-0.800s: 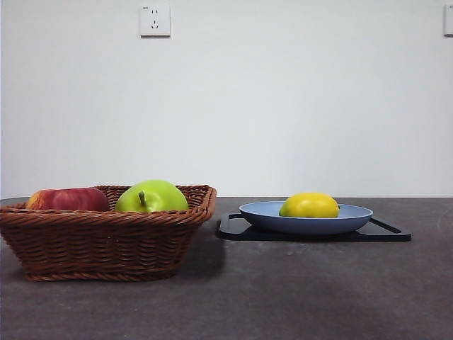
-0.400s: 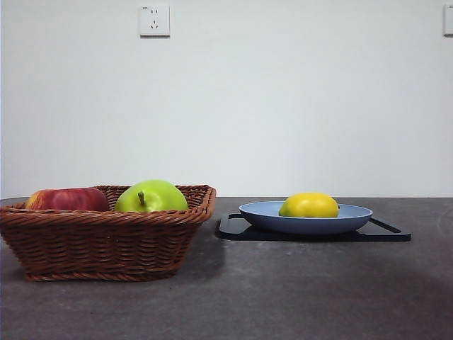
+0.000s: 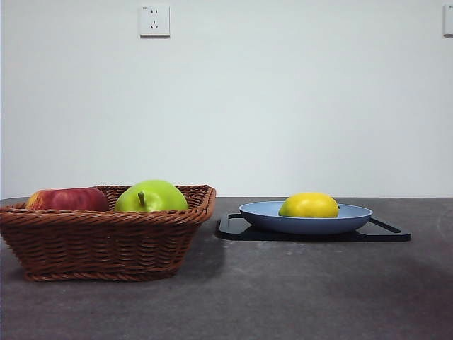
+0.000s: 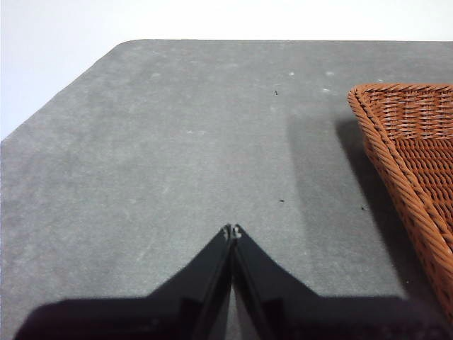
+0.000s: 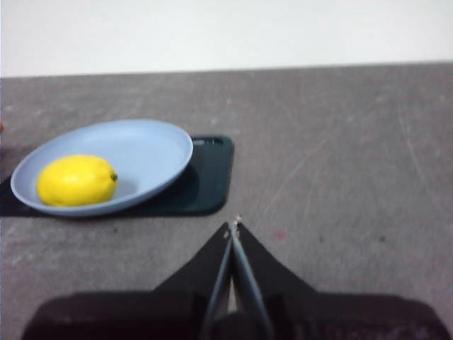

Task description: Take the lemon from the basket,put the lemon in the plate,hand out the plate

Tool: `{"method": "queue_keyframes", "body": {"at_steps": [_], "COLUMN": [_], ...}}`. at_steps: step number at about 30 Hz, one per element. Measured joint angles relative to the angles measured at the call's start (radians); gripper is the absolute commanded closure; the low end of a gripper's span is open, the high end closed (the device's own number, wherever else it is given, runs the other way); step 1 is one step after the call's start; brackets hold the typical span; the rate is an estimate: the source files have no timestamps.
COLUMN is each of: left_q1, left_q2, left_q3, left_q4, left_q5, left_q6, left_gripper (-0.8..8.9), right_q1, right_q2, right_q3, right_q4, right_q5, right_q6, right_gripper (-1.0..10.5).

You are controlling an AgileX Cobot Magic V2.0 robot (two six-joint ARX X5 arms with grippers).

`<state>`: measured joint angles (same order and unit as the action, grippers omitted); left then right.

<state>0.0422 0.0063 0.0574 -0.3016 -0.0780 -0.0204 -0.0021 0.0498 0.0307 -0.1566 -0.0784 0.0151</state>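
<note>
- The lemon (image 3: pixel 308 205) lies in the plate (image 3: pixel 354 218), right of the basket (image 3: pixel 106 241)
- Left gripper (image 4: pixel 233 230) pressed together beside the basket
- Right gripper (image 5: pixel 233 227) likewise together, near the plate

No legible text, label, brand or number anywhere in these views. The white wall socket (image 3: pixel 155 20), at about 11 o'clock in the front view, carries a tiny dark mark at its upper corner, too small to read. The basket (image 3: pixel 106 237), plate (image 3: pixel 304 217), black tray (image 3: pixel 311 232) and fruit show no print or stickers. Both wrist views show grey surface (image 4: pixel 177 156), with the basket in the left and the plate, lemon and tray in the right; nothing written there.
</note>
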Motion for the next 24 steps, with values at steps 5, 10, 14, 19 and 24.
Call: {"method": "queue_keyframes", "body": {"at_steps": [5,10,14,19,24], "left_q1": [0.000,0.000,0.000,0.000,0.000], "left_q2": [0.000,0.000,0.000,0.000,0.000], "left_q3": [0.000,0.000,0.000,0.000,0.000], "left_q4": [0.000,0.000,0.000,0.000,0.000], "left_q5": [0.000,0.000,0.000,0.000,0.000], "left_q6": [0.000,0.000,0.000,0.000,0.000], "left_gripper": [8.05,8.05,8.05,8.05,8.05], "right_q1": [0.000,0.000,0.000,0.000,0.000], "right_q2": [-0.002,-0.008,-0.003,0.000,0.000], "right_q3": [-0.003,-0.003,-0.003,-0.003,-0.003], "right_q4": [-0.046,-0.046,-0.046,-0.046,-0.046], "right_q5": [0.003,0.003,0.003,0.003,0.003], "right_q6": [0.050,0.068,0.068,0.069,0.071], "right_gripper": [9.4,9.4,9.4,9.4,9.4]}}
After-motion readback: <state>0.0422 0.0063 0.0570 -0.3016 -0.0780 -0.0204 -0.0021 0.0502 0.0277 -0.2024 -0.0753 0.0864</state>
